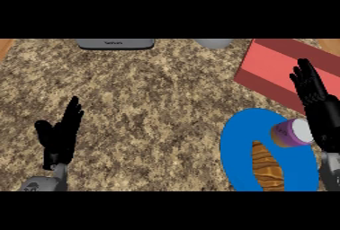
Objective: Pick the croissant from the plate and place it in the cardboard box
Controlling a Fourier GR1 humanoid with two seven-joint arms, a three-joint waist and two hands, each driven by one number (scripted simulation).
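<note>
Croissant (267,167) sits on the blue plate (234,148) at the lower right of my view, lying lengthwise in the middle of the plate with its lower end cut off by the edge of the view, and nothing touches it. On the plate's upper right rim I see a small purple cup (291,133) with a white top, tipped toward the right hand (322,117); I cannot tell whether the 2 are touching. That hand is spread wide, fingers straight and pointing away from me, with its fingertips over the inside of the red box (272,67), which lies at an angle beyond the plate. The left hand (61,137) rests open at the lower left of the counter (153,99), fingers up, well apart from everything else. Along the far edge I can make out 2 grey things, a flat appliance (116,43) and a round pot (213,42).
</note>
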